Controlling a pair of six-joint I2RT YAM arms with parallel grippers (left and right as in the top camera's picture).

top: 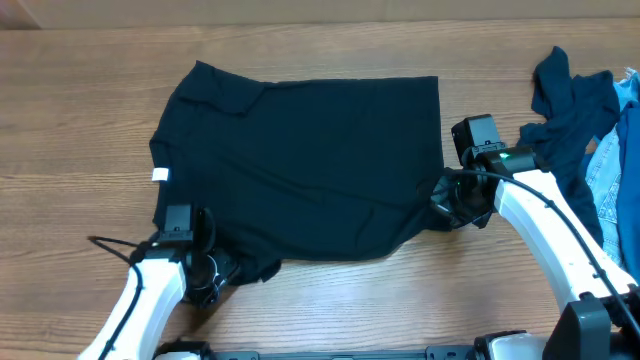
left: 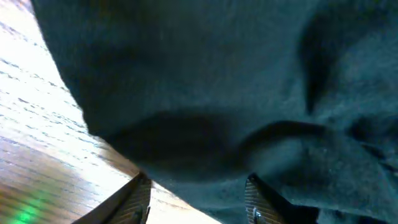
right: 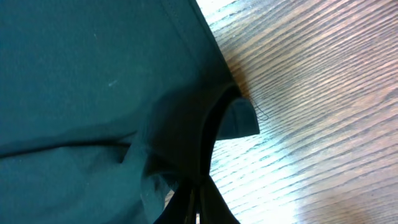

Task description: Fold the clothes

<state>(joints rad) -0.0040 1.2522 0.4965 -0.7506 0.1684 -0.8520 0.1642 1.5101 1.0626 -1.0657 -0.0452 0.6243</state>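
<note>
Left gripper (left: 196,200), jaws spread with bare wood showing between them, sits low at the near-left corner of a near-black T-shirt (top: 310,160). Rumpled cloth lies just ahead of its tips and partly over them, and nothing is clamped. Across the wooden table (top: 80,120), the right gripper (right: 196,202) is pressed together and pinches the shirt's near-right corner, the fabric drawn into a peaked fold at its tips.

The shirt lies spread mostly flat at the centre of the table, its long axis running left to right and a white tag (top: 160,176) on its left edge. Its body stretches away from both grippers toward the far side. Each white arm reaches in from the near edge, angled inward and bent low, with its wrist over its own corner.

A rumpled dark blue garment (top: 570,100) and pale denim (top: 615,170) wait at the far right, nearer the right arm. Any lift of the near edge appears to hinge on the left jaws closing on the corner directly before them.
</note>
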